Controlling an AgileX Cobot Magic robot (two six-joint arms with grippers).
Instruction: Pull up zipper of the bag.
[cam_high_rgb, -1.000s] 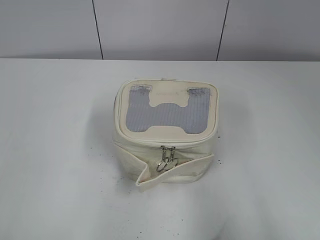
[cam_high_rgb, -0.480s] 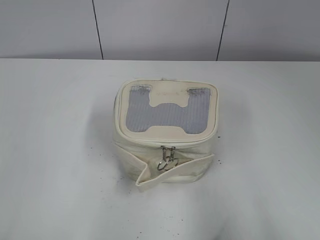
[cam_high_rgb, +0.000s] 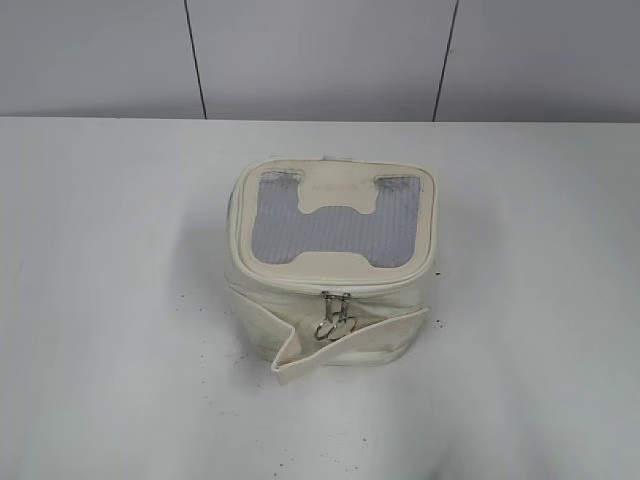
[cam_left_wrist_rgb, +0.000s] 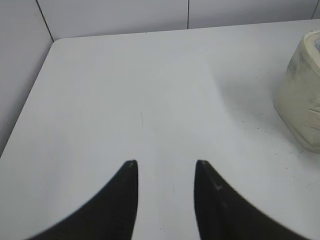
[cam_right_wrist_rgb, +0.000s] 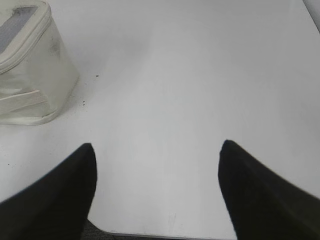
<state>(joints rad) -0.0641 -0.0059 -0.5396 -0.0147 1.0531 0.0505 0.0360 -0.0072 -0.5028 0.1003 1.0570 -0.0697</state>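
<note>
The cream boxy bag (cam_high_rgb: 330, 262) stands mid-table in the exterior view, its grey ribbed window with the bone-shaped patch facing up. The zipper (cam_high_rgb: 335, 312) runs round the top rim; two silver sliders with ring pulls hang together at the front, above the flat cream strap (cam_high_rgb: 345, 345). My left gripper (cam_left_wrist_rgb: 165, 167) is open and empty over bare table, with the bag (cam_left_wrist_rgb: 302, 95) at its far right. My right gripper (cam_right_wrist_rgb: 156, 150) is open wide and empty near the table's front edge, with the bag (cam_right_wrist_rgb: 30, 75) at its upper left. Neither gripper shows in the exterior view.
The white table (cam_high_rgb: 120, 300) spreads around the bag on all sides. A grey panelled wall (cam_high_rgb: 320, 55) stands behind it. The table's left edge (cam_left_wrist_rgb: 30, 100) and front edge (cam_right_wrist_rgb: 165, 234) show in the wrist views.
</note>
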